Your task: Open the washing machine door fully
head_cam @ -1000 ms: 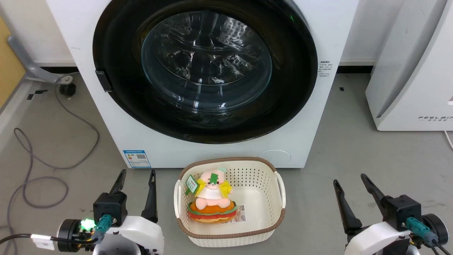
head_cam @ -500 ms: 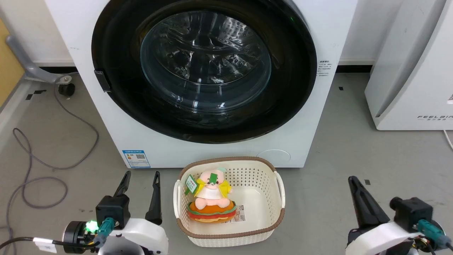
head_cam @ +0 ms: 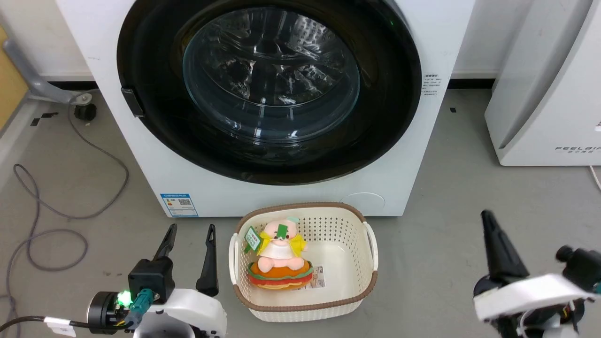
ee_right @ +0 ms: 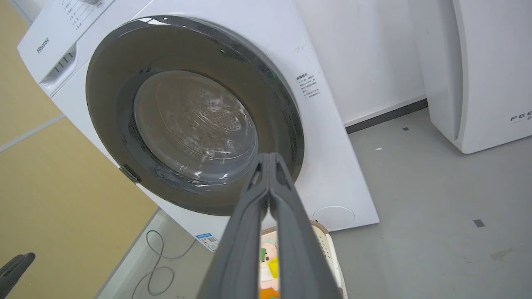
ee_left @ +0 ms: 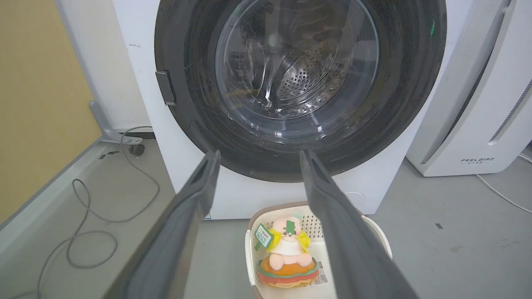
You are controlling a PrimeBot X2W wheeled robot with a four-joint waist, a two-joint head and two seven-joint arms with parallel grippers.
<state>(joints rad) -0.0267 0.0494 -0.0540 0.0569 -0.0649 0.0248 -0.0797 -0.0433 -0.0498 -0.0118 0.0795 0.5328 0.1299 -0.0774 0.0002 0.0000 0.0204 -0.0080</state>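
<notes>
door (head_cam: 267,89) sat closed upper centre; right gripper (head_cam: 486,217), lower right, pinched empty, was nearer its right rim; left gripper (head_cam: 193,226) splayed

Washing machine door (head_cam: 270,89) — closed, untouched

Gloss is carried by the round black door with clear glass window (head_cam: 389,94); the cream perforated plastic basket (head_cam: 338,230) is seen matt.
</notes>
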